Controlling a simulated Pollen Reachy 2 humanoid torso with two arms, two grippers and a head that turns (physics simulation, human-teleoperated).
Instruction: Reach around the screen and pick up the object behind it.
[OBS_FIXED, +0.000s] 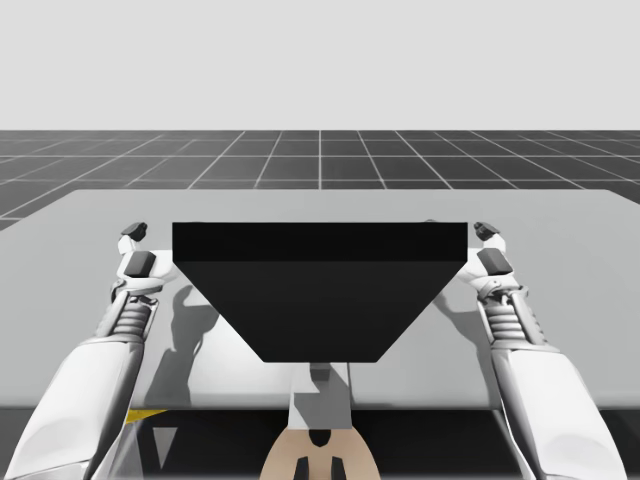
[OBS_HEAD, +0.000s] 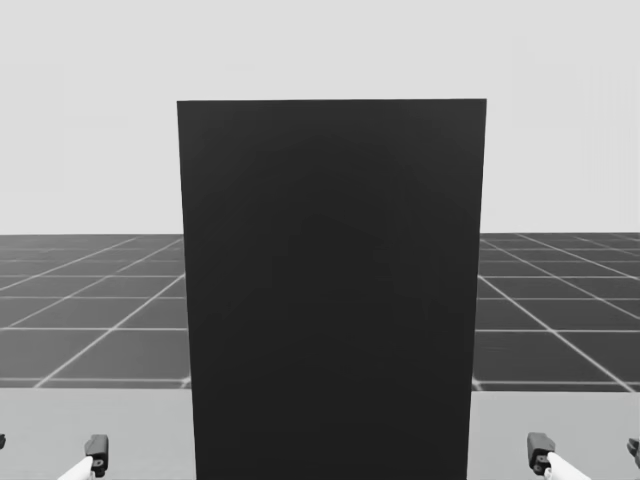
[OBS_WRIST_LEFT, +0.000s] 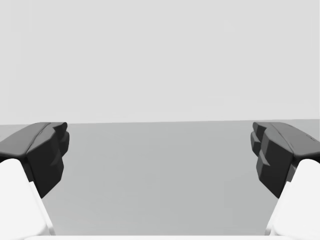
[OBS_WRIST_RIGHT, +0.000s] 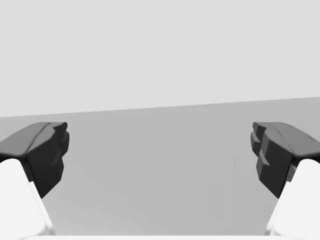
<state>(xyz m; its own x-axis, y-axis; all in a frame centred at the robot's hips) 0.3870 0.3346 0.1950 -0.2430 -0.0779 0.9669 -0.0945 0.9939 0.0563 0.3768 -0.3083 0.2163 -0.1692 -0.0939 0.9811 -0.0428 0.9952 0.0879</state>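
Two sets of fingers, both released. The left fingers (OBS_FIXED: 134, 229) and the right fingers (OBS_FIXED: 486, 230) are spread wide with nothing between them.

- The screen (OBS_FIXED: 320, 290), a dark upright panel, stands between the two sets. Each set sits just outside one of its side edges, near its far face.
- Ahead of the left fingers the wrist view shows plain grey worktop (OBS_WRIST_LEFT: 160, 190). It is the same ahead of the right.
- The object is hidden. By the task it lies behind the screen, inward of both sets of fingers. I cannot tell its exact spot, shape or size.

Risks, as I judge them:
- The head view is blocked by the screen, so any inward sweep starts blind. Spread fingers could shove the object away or tip it before they straddle it.
- A wrist or forearm turning inward too early may clip the screen's edge and knock the panel over onto whatever it hides.
- If both arms go in, the fingers could meet behind the screen.
- Clenching too early would catch only air.
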